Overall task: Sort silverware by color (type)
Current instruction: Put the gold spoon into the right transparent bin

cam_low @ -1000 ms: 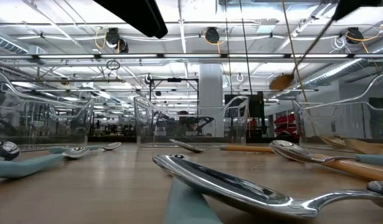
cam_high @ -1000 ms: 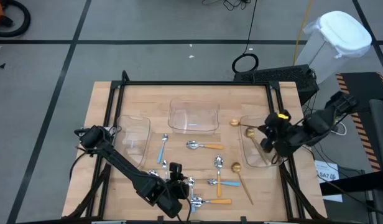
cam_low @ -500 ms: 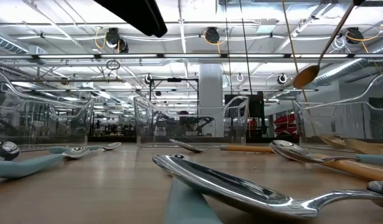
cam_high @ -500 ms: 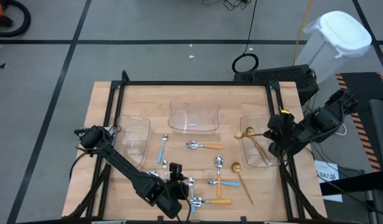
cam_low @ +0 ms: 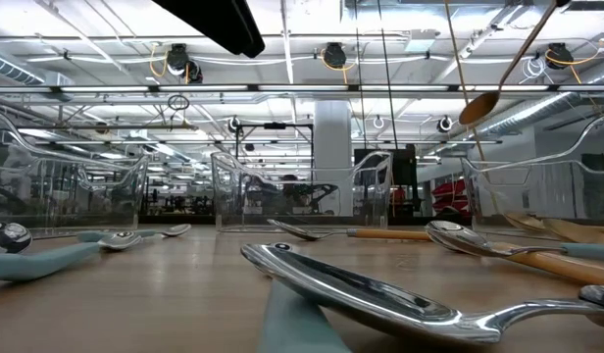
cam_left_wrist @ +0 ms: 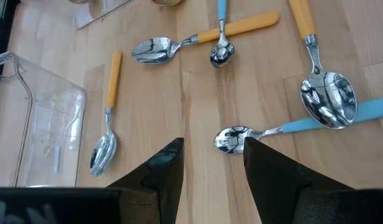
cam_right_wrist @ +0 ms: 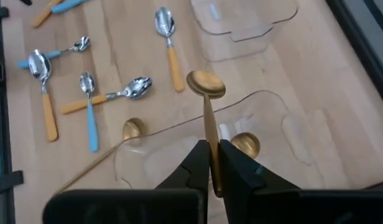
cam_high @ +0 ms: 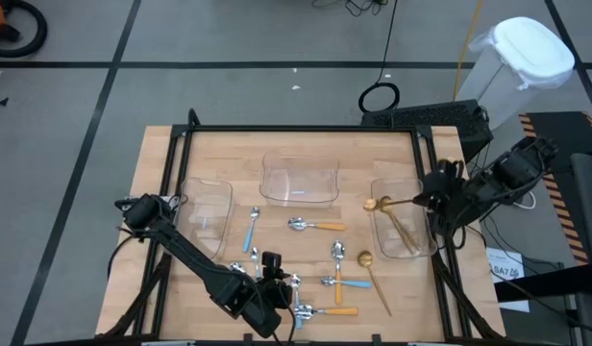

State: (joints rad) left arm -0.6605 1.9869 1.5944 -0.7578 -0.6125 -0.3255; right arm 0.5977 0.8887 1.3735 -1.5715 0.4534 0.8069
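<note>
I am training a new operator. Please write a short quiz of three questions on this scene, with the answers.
1. True or false: the right gripper is shut on a gold spoon.
2. The gold spoon hangs over which tray? A. left B. middle C. right
3. Fill in: the left gripper is ____, holding nothing.

Key: 1 true; 2 C, the right tray; 3 open.

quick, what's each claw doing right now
Left claw: open, holding nothing, low over the spoons at the table's near edge.
Right claw: shut on a gold spoon, held above the right tray.
</note>
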